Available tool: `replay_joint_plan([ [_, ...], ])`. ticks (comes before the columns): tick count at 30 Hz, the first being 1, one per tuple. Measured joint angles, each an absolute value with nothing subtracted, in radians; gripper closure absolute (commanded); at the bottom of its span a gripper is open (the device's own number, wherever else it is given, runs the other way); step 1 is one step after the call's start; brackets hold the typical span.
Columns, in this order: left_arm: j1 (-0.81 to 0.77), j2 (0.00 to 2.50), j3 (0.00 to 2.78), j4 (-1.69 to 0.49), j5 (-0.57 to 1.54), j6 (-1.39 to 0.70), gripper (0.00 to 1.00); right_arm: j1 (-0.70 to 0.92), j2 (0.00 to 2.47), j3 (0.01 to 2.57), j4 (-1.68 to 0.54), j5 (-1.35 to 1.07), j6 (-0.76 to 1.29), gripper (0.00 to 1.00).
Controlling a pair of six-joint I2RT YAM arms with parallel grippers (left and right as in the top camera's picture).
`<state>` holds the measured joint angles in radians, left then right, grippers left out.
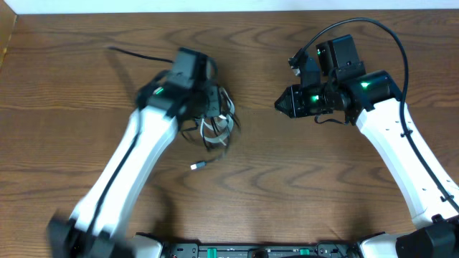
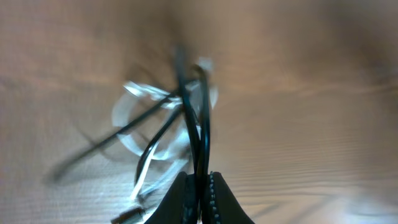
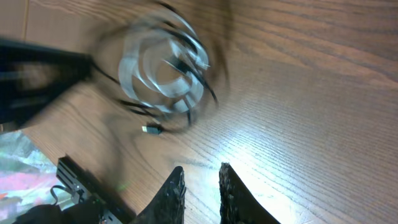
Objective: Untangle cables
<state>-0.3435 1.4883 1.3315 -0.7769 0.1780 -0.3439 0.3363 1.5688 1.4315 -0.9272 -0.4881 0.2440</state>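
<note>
Since the overhead view shows the two cords heaped in one knot near the middle of the table, the step in hand looks like the first pull-apart. The left gripper is raised above the heap, the white cable loops just below it, its small connector lies loose toward the near edge, and the black cable trails off to the far left. The right gripper hangs well apart on the other side, pointing at the knot. From the left wrist, blurred as it is, the left gripper is pinched closed on the black cable, which runs straight up out of the fingertips, with the white cable coiled behind and crossed by dark strands. From the right wrist, the right gripper stands with a narrow gap and nothing in it — above bare wood, the white coil and the connector lying ahead of it. The next move probably calls for the right gripper to pin or take the white coil — so that a lift of the black cord draws it free rather than dragging the whole tangle along.
</note>
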Motion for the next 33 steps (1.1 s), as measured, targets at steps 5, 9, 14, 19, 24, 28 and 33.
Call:
replay_joint_plan([
  [5,-0.344,1.299,1.334,-0.753,0.244,-0.366,0.93,0.342,1.569,1.431,-0.915,-0.485,0.244,0.82],
  [9,-0.344,1.281,1.334,-0.707,0.314,-0.389,0.92,0.344,1.569,1.431,-0.871,-0.513,0.242,0.67],
  [14,-0.344,1.273,1.334,-0.649,0.392,-0.419,0.93,0.344,1.569,1.431,-0.842,-0.541,0.235,0.47],
  [19,-0.344,1.267,1.345,-0.6,0.465,-0.451,0.93,0.352,1.572,1.431,-0.834,-0.566,0.233,0.41],
  [24,-0.344,1.266,1.368,-0.496,0.545,-0.507,0.93,0.383,1.612,1.431,-0.826,-0.572,0.234,0.41],
  [28,-0.344,1.266,1.375,-0.438,0.582,-0.56,0.92,0.4,1.67,1.431,-0.828,-0.558,0.242,0.41],
  [33,-0.344,1.262,1.375,-0.346,0.601,-0.627,0.93,0.403,1.769,1.431,-0.807,-0.545,0.261,0.4],
])
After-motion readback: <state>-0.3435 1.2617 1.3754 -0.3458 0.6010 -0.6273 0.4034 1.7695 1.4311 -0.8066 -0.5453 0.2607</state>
